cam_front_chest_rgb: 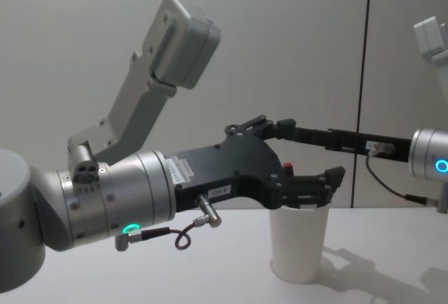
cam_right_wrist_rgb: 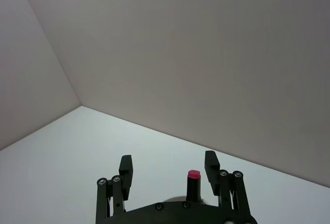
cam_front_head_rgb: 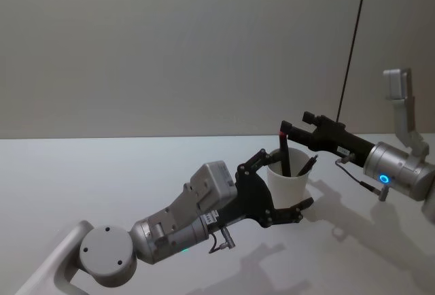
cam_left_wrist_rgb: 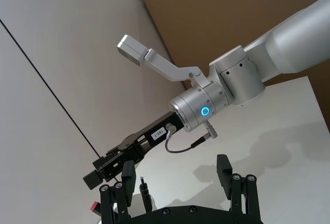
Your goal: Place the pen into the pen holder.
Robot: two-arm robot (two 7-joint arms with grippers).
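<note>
Fingers [cam_front_head_rgb: 302, 208] flank pen holder [cam_front_head_rgb: 287, 185]; pen [cam_front_head_rgb: 284, 151] inside

head looks down, chest looks level; both share the cup [cam_front_head_rgb: 287, 183].

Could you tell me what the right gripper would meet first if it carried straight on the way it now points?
Probably nothing close: the right gripper, open around the pen standing in the pen holder, points out over bare table toward the wall.
</note>
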